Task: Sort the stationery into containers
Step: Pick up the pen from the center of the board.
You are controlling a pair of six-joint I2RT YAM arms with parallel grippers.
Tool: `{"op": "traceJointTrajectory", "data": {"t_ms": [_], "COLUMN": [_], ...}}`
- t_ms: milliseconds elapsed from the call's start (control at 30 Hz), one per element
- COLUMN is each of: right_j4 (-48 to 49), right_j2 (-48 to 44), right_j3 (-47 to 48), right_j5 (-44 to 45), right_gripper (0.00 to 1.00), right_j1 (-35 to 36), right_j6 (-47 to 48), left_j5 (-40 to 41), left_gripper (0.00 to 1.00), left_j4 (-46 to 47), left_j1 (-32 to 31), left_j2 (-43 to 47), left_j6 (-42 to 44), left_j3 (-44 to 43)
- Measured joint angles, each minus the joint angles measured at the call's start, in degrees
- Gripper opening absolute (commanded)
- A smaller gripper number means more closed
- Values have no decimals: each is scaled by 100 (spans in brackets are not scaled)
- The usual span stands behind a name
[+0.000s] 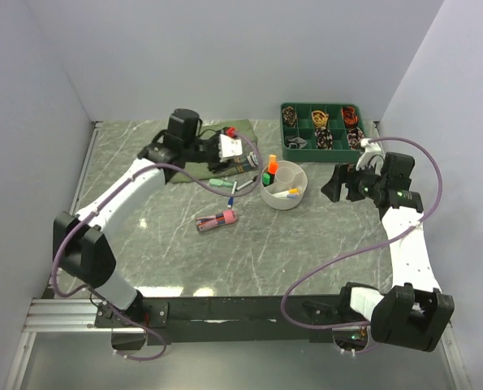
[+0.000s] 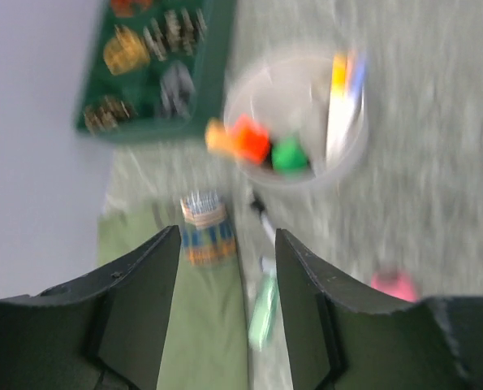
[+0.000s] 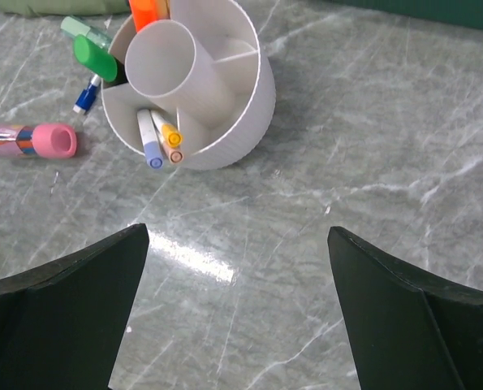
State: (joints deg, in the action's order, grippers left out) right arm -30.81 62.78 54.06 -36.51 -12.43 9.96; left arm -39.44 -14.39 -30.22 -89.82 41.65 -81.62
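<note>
The white round tub (image 1: 284, 187) stands mid-table and holds an orange highlighter (image 1: 272, 165), a green highlighter (image 3: 93, 57) and white pens with yellow and blue caps (image 3: 160, 138). A thick pink-ended striped roll lies on the table to the tub's left. A light green pen (image 1: 222, 184) and a thin blue-capped pen (image 3: 85, 96) lie beside the tub. My left gripper (image 1: 235, 154) hovers open and empty over the shirt edge; in the blurred left wrist view (image 2: 227, 236) the green pen (image 2: 264, 309) lies below its jaws. My right gripper (image 1: 338, 183) is open and empty to the right of the tub (image 3: 188, 89).
A folded olive-green shirt (image 1: 194, 169) lies at the back left with a blue and orange bundle (image 2: 202, 227) on it. A dark green compartment tray (image 1: 322, 105) of small items stands at the back right. White walls close in three sides.
</note>
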Motion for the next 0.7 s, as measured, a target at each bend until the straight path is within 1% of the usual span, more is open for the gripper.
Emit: {"op": "traceJointTrajectory", "data": {"t_ms": [100, 200, 267, 300, 367, 433, 533, 700], "right_j4": [66, 107, 122, 125, 120, 92, 48, 20], "right_j2": [94, 229, 352, 409, 507, 531, 529, 529], "right_j3": [129, 295, 398, 439, 487, 490, 490, 479], "right_j5": [-46, -109, -144, -155, -173, -173, -177, -188], "right_gripper": [100, 100, 100, 100, 100, 100, 100, 100], "right_j1": [0, 0, 0, 0, 0, 0, 0, 0], "right_j6": [24, 52, 63, 74, 118, 175, 258, 310], "left_j5": [-245, -280, -267, -260, -175, 37, 341, 503], "left_gripper": [57, 55, 54, 54, 54, 54, 54, 54], "left_j4": [-1338, -2924, -3993, -4380, -4828, -5246, -5659, -5945], "left_j1": [494, 841, 975, 1014, 1051, 1038, 933, 691], "left_j2": [-354, -1134, -1858, -2188, -2592, -2833, -3049, -3211], "left_j6": [1263, 2929, 4238, 4763, 5554, 6107, 6601, 6937], "left_j3": [-387, -1357, -2280, -2621, -2894, -2857, -2669, -2542]}}
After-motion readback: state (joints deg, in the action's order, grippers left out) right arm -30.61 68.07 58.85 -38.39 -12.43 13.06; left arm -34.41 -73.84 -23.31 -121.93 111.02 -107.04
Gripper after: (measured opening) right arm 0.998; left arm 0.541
